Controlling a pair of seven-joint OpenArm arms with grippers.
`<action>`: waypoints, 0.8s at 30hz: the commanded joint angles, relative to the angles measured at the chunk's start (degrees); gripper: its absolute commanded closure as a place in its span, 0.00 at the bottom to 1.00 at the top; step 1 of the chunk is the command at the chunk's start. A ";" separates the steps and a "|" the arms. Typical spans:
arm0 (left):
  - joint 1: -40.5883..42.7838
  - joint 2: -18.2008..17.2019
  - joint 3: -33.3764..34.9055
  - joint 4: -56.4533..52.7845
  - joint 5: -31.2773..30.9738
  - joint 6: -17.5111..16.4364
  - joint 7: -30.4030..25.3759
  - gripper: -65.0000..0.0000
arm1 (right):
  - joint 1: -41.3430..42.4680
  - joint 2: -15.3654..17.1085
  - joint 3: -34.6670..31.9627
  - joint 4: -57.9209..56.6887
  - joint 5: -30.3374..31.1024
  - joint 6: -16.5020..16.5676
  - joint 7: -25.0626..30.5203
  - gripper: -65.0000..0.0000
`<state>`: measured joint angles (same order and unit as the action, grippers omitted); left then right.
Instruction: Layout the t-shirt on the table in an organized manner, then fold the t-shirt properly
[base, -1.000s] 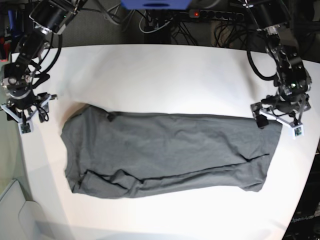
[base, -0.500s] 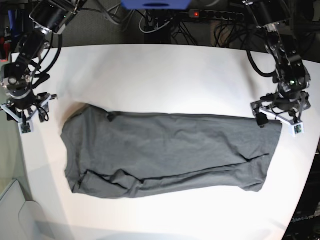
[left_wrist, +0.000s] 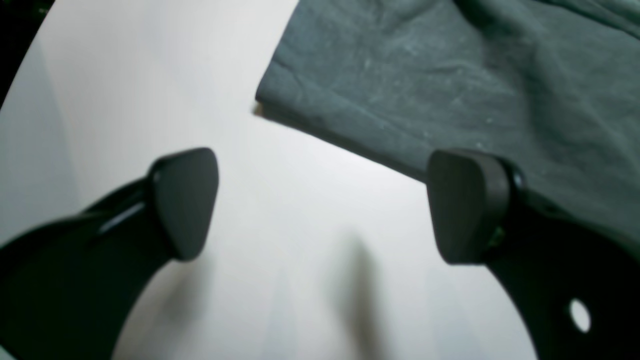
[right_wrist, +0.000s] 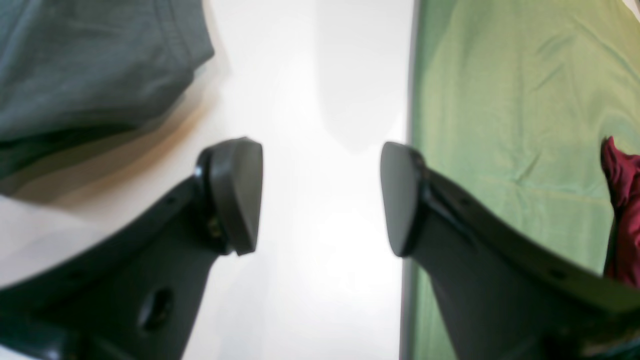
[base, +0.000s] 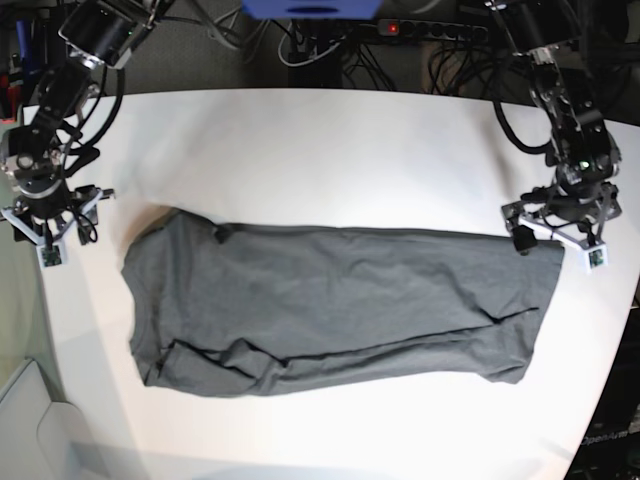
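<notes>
The dark grey t-shirt (base: 330, 305) lies folded into a long horizontal band across the white table (base: 330, 150), with creases along its near edge. My left gripper (base: 558, 238) hovers open over the shirt's far right corner. In the left wrist view that corner of the t-shirt (left_wrist: 450, 75) lies just beyond the open left gripper (left_wrist: 320, 205), one fingertip (left_wrist: 465, 205) over its hem. My right gripper (base: 45, 232) stands open at the table's left edge, clear of the shirt. The right wrist view shows the open right gripper (right_wrist: 320, 195) over bare table (right_wrist: 310, 100), with the t-shirt (right_wrist: 90, 65) at upper left.
Cables and a power strip (base: 430, 30) run behind the table's far edge. Beyond the table's left edge lies a green surface (right_wrist: 510, 125) with a dark red thing (right_wrist: 622, 210) on it. A pale object (base: 30, 420) sits off the near left corner.
The left gripper has stayed in place at the shirt's right corner. The shirt and the right arm have not moved.
</notes>
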<state>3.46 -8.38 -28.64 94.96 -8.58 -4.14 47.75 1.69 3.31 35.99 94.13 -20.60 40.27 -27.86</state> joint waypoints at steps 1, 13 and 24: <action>-0.70 -0.54 -0.06 0.82 -0.17 0.05 -1.37 0.00 | 0.72 0.78 0.19 1.13 0.60 -0.27 1.35 0.42; -0.52 -0.54 -0.15 -1.02 -0.17 0.05 -2.78 0.00 | 0.72 0.78 0.19 1.13 0.60 -0.27 1.35 0.42; -0.61 -0.54 0.12 -0.94 -0.17 0.05 -2.78 0.00 | 0.72 0.78 -0.16 0.95 0.60 -0.27 1.35 0.42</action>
<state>3.79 -8.38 -28.45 92.95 -8.58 -4.12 46.06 1.69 3.31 35.83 94.13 -20.60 40.27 -27.86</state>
